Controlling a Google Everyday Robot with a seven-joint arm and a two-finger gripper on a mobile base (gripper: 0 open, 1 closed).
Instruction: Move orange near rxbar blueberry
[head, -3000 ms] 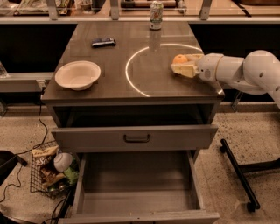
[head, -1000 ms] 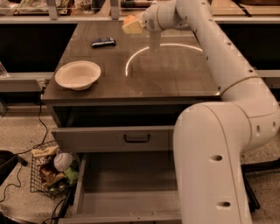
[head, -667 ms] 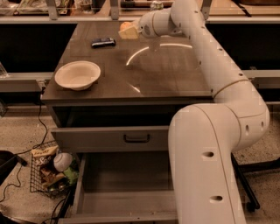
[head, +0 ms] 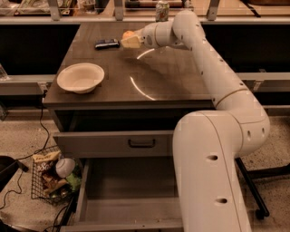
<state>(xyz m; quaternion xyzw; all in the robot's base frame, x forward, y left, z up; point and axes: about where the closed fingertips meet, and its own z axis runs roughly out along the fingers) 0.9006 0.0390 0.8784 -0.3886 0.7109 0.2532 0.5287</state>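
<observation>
The rxbar blueberry (head: 107, 44) lies flat on the far left part of the dark tabletop (head: 172, 77), a dark shiny wrapper. My gripper (head: 128, 40) hangs just right of the bar, low over the table, shut on the orange (head: 128, 34), which peeks out above the pale fingers. The arm reaches in from the lower right across the table.
A white bowl (head: 80, 77) sits at the table's front left. A green-and-white can (head: 161, 10) stands at the far edge. Below the top, one drawer is partly open and the bottom drawer (head: 127, 199) is pulled open. A wire basket (head: 50, 176) of clutter stands on the floor at left.
My gripper has carried the orange from the right side of the table to the far left, ending beside the rxbar. In the last second it moved further left and slightly lower.
</observation>
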